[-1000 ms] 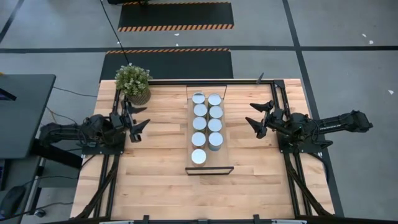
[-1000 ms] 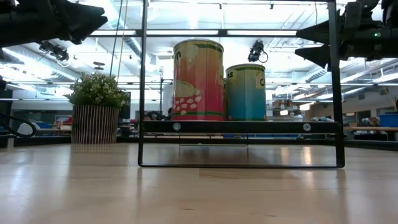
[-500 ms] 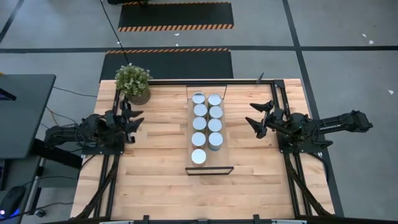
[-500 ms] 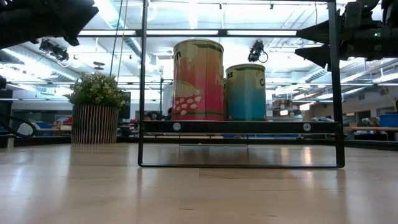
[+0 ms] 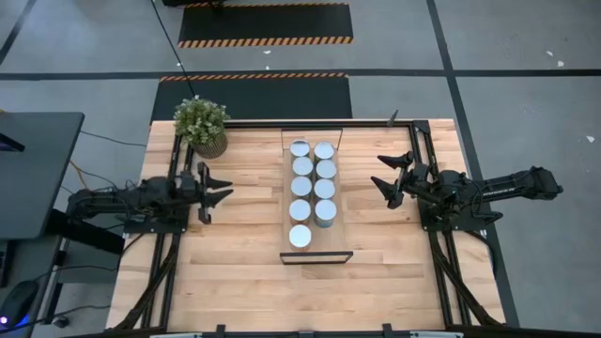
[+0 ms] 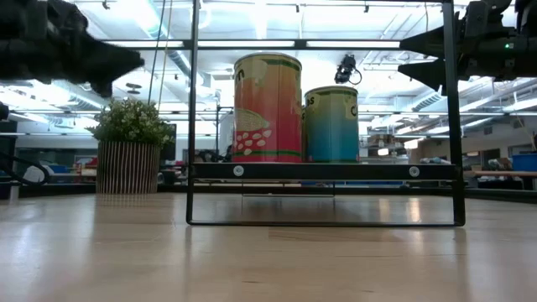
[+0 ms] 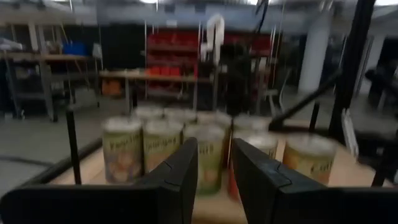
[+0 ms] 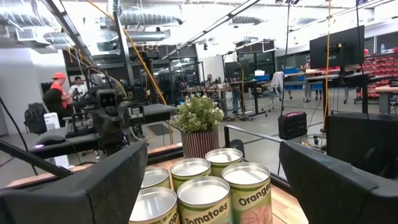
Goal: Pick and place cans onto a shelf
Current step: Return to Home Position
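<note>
I count all nine cans [image 5: 300,187] in two rows on the shelf [image 5: 331,240] mid-table, none loose on the tabletop [image 5: 239,277], left gripper [image 5: 222,189] slightly parted and empty, right gripper [image 5: 377,174] spread wide and empty, both well clear at the sides, so placing looks done.

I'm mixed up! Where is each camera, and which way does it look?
High view: overhead, looking straight down at the wooden table; both dark arms show.
Low view: tabletop height, level toward the dark-framed light-wood shelf; arms at top corners.
Left wrist view: past the left gripper, toward small round silver-topped cans.
Right wrist view: past the right gripper, toward cans and leafy green potted plant.
Both wrist views share the cans, from opposite sides.
</note>
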